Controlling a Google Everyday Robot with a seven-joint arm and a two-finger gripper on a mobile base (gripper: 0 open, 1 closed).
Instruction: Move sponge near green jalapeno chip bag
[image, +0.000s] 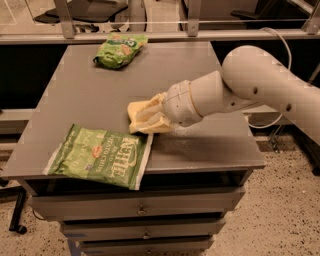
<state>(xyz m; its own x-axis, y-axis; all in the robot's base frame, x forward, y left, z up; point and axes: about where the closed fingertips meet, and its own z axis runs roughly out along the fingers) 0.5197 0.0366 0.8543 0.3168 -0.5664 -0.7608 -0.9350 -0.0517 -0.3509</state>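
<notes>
Releasing sponge (135, 111), gripper (146, 120) jaws opening, beside green jalapeno chip bag (99, 156)

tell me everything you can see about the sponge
The sponge is a small pale yellow block that looks like soft foam, with uneven, pinched edges. It is being let go by the tool, which reaches in from the right and hides its right part. It is low over the grey table, just by the upper right corner of the green jalapeno chip bag. Whether it touches either cannot be told.
</notes>
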